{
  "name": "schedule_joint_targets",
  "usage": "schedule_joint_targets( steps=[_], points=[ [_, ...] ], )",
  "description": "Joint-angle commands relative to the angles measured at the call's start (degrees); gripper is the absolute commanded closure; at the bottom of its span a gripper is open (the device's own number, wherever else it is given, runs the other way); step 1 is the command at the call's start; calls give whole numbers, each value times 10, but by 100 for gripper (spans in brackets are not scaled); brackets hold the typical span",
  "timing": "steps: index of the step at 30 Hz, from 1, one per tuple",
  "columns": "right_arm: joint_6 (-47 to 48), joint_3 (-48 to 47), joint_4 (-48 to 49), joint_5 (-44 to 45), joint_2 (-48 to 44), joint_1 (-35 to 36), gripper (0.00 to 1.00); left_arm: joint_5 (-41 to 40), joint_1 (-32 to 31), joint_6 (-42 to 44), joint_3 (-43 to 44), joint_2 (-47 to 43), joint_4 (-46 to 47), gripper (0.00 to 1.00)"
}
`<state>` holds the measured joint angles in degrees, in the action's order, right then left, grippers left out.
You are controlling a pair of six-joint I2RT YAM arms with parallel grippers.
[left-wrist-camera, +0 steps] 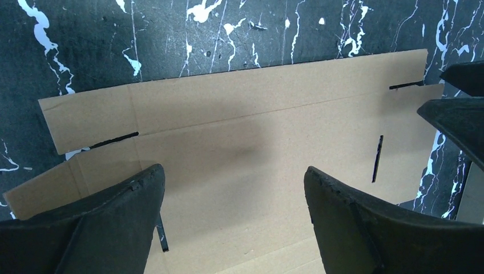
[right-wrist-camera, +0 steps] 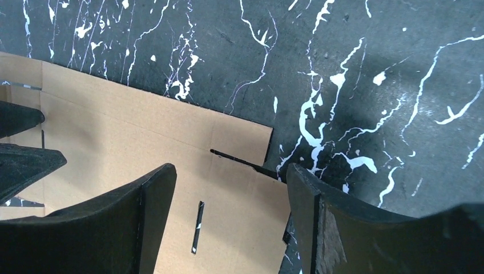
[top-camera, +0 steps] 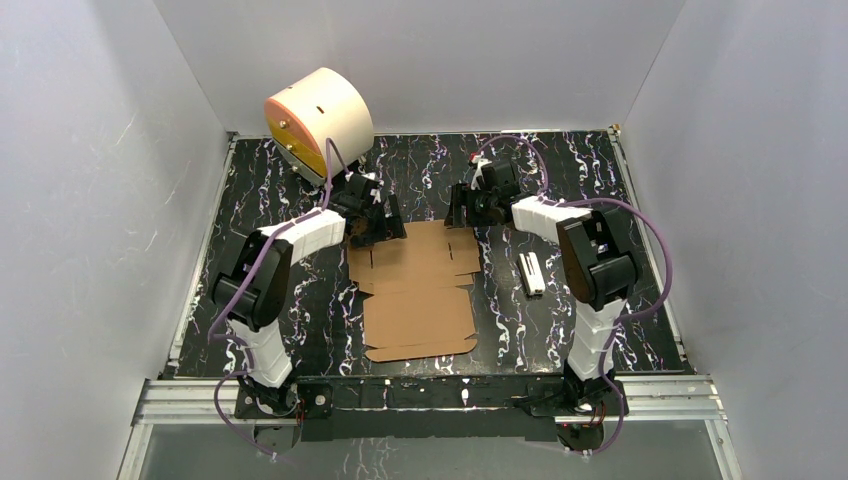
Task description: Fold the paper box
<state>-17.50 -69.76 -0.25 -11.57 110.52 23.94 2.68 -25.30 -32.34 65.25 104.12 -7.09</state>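
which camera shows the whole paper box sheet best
Top external: the paper box lies flat with nearly its whole outline visible. The left wrist view shows only its far strip and part of the middle panel, with slots; the right wrist view only one slotted corner.

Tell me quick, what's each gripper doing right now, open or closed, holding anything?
Left gripper: open, empty, above the paper box.
Right gripper: open, empty, above the box's far right corner.

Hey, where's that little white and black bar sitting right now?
In the top view, the white-and-black bar lies on the marbled table, right of centre, between the flat paper box and the right arm.
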Motion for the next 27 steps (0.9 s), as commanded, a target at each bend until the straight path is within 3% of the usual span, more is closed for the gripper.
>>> schedule_joint_targets(
  steps=[1, 15, 27],
  points=[
    [-19, -29, 13, -28, 12, -5, 21, 18, 1, 9, 20, 1, -11, 12],
    [-48, -37, 29, -87, 36, -5, 26, 26, 1, 7, 11, 28, -16, 15],
    [-61, -24, 69, -131, -11, -5, 33, 28, 1, 6, 8, 39, -20, 16]
  ],
)
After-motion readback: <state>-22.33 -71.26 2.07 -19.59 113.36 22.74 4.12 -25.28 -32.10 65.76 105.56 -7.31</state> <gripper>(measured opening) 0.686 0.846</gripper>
